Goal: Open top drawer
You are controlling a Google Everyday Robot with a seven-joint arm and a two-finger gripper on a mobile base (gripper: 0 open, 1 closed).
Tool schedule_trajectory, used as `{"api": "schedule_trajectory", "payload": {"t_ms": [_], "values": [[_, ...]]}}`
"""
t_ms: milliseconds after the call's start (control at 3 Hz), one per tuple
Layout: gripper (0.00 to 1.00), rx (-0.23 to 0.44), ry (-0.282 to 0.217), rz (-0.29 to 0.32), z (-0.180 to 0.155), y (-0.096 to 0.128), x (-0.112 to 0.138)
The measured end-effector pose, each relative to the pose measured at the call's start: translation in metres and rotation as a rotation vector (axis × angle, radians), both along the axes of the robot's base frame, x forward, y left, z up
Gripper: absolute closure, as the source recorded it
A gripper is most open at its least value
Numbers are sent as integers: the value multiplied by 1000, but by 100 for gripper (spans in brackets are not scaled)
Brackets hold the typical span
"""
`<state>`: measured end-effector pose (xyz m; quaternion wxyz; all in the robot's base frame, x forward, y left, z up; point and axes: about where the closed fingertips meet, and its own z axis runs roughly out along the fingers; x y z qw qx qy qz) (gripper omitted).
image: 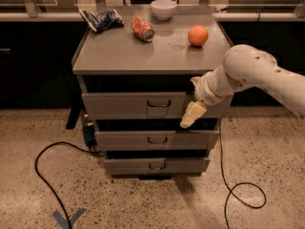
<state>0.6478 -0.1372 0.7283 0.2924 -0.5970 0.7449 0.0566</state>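
Observation:
The top drawer [128, 105] is the widest grey drawer front under the cabinet's top, with a small dark wire handle [158, 103] at its centre. It stands out a little from the cabinet, with a dark gap above it. My gripper [189, 118] hangs from the white arm [248, 73] in front of the drawer's right part, to the right of the handle and a little lower, pointing down and left. It is apart from the handle.
Two narrower drawers [155, 140] [156, 165] sit below. On the cabinet top [143, 54] lie a dark bag [101, 20], a red can [142, 28], a white bowl [163, 8] and an orange [198, 35]. Black cables [45, 175] [238, 194] lie on the speckled floor.

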Motion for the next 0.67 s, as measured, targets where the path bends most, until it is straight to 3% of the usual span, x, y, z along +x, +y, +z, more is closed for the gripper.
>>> {"api": "schedule_trajectory", "payload": {"t_ms": [333, 667], "values": [[0, 21, -34, 59, -6, 31, 26], [0, 45, -15, 75, -21, 43, 45]]}}
